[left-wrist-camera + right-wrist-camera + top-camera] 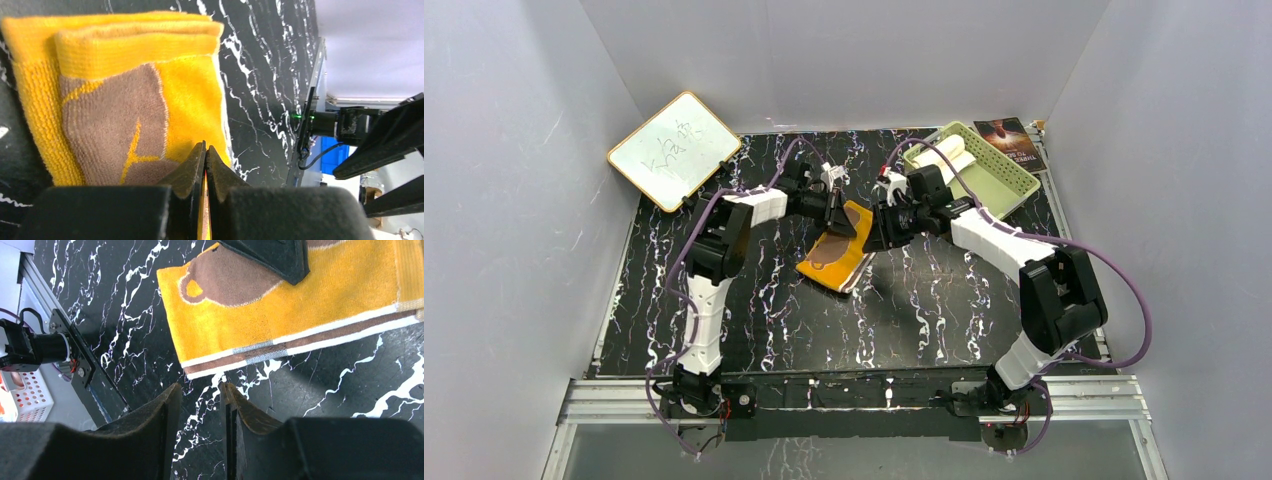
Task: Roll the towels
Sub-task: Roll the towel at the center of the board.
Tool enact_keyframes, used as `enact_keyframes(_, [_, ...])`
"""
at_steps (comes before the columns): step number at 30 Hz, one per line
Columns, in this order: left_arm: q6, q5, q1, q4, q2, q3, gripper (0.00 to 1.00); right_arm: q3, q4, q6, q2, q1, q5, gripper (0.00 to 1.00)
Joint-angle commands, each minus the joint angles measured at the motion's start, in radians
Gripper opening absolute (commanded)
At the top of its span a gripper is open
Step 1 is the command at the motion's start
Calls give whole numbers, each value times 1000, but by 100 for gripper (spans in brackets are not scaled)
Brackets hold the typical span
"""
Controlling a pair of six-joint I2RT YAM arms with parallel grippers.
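The yellow towel (834,258) lies flat ahead of the left gripper (205,150), whose fingers are pinched together over its middle. The right gripper (200,387), slightly parted and empty, hovers just beside it. Soft, light and floppy, it is probably best gripped at an edge.

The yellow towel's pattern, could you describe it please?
Brown cup motif on the towel, white and brown edge stripes; best in right wrist view.
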State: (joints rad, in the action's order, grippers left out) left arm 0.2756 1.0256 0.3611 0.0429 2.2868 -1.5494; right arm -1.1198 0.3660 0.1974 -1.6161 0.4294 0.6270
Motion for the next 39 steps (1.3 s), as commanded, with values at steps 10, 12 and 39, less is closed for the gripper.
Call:
enact_keyframes(10, [150, -461, -76, -79, -144, 328, 0, -36, 38, -68, 67, 63, -139, 31])
enact_keyframes(12, [196, -477, -76, -89, -165, 378, 0, -42, 32, -87, 80, 112, -231, 30])
enact_keyframes(39, [428, -605, -91, -108, -519, 647, 3, 270, -616, -938, 16, 499, -24, 50])
